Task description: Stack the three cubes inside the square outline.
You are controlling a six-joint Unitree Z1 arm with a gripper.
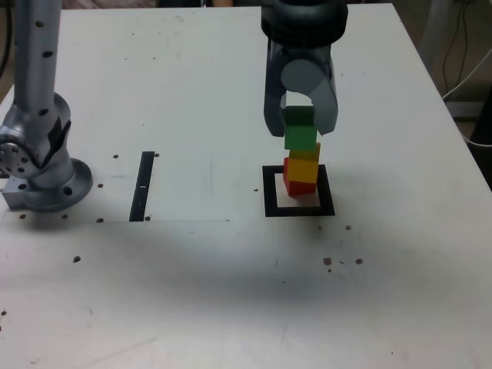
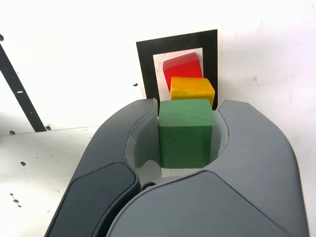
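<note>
Wrist view shows the gripper (image 2: 186, 133) jaws clamped on the green cube (image 2: 186, 132), above yellow (image 2: 192, 91) on red (image 2: 182, 66) inside the outline (image 2: 144, 64). Release remains.

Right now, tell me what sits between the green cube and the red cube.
The yellow cube, stacked on the red cube under the green cube, clearest in the exterior view.

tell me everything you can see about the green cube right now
The green cube is a small solid block, plain matte green with slightly rounded edges, material unclear. It sits between the fingers of the claw, which close on two opposite sides. It is upright and level, on top of the yellow cube, which sits on the red cube inside the square outline.
</note>
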